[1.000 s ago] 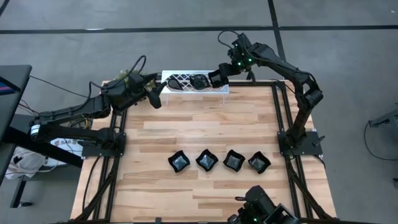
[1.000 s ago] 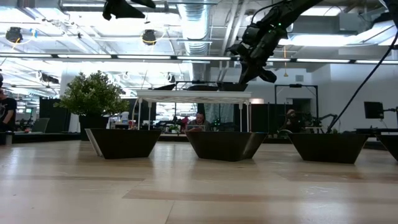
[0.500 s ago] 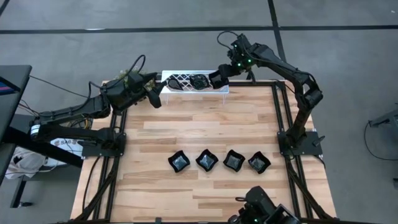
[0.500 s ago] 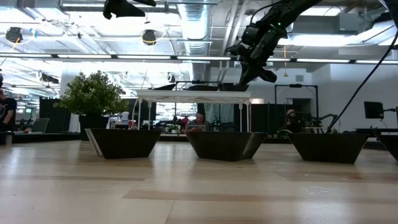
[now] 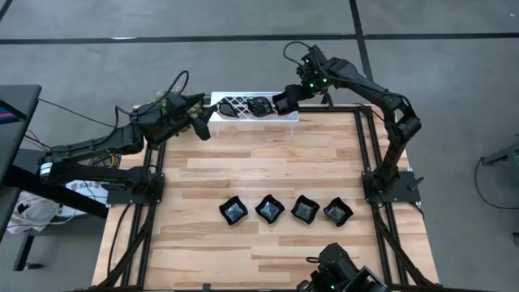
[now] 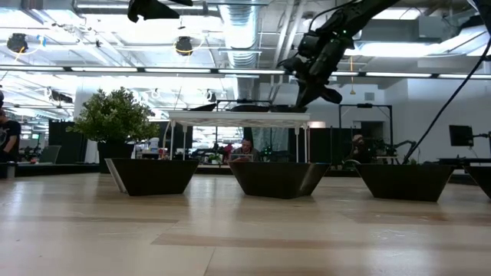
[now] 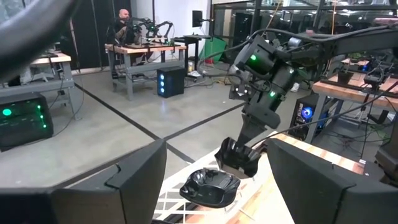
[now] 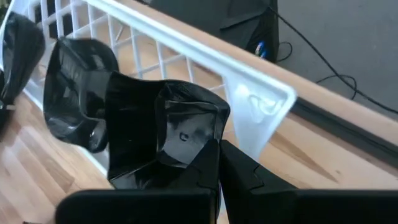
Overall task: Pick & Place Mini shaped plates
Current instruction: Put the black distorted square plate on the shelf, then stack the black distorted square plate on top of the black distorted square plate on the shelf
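Observation:
At the far edge a white lattice rack stands on legs and carries black mini shaped plates. My right gripper is over the rack's right end, shut on one wavy-edged square plate. Several more wavy-edged square plates rest on their bases in a row near the table's front. My left gripper hangs open just left of the rack, above the table, with nothing between its fingers. My right gripper pinches the square plate by its rim, at the side nearest the fingers. The fingers slant down from the table's far right. The plate hangs tilted over the rack's right end; whether it touches the rack I cannot tell.
A green potted plant stands at the far left corner, behind my left gripper. Bare wooden table lies between the rack and the row of plates. People sit at benches in the room beyond.

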